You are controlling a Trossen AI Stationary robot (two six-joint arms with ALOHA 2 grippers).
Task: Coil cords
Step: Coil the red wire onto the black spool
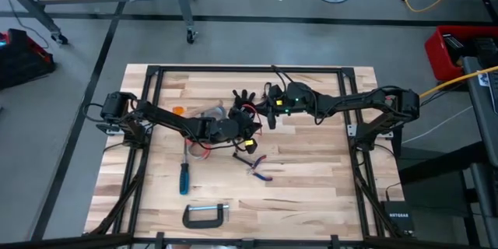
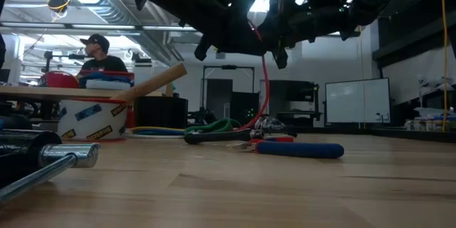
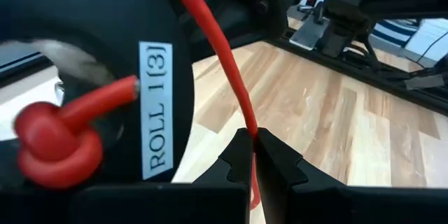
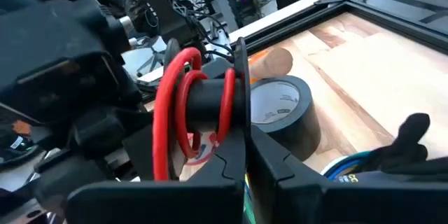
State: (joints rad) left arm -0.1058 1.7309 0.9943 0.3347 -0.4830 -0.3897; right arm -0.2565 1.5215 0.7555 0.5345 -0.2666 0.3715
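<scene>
A red cord (image 3: 222, 49) runs between my two grippers, which meet above the middle of the table (image 1: 311, 171). My left gripper (image 3: 250, 140), also seen from above (image 1: 247, 131), is shut on it. The cord's knotted end (image 3: 49, 143) sticks out beside a black round part with a white label (image 3: 155, 105). My right gripper (image 4: 241, 140), over the table's middle (image 1: 268, 115), is shut at a coil of red loops (image 4: 178, 105) wound round a black bar (image 4: 206, 101). In the low view, a length of the cord (image 2: 266, 85) hangs from the grippers toward the table. My left gripper pinches one strand of the red cord (image 3: 246, 122) between its two fingertips. The strand rises from the tips in a nearly straight line. My right gripper's fingers are shut on a thin black rim (image 4: 239, 66), beside the coil's red loops. The fingers hide the exact place of contact.
On the table lie a black tape roll (image 4: 290, 112), a black glove (image 1: 243, 95), blue-and-red-handled pliers (image 1: 257, 167), a blue-handled screwdriver (image 1: 184, 177) and a C-clamp (image 1: 206, 215). Green and blue cable (image 2: 214, 127) lies behind them. A person (image 2: 100, 53) sits in the room beyond.
</scene>
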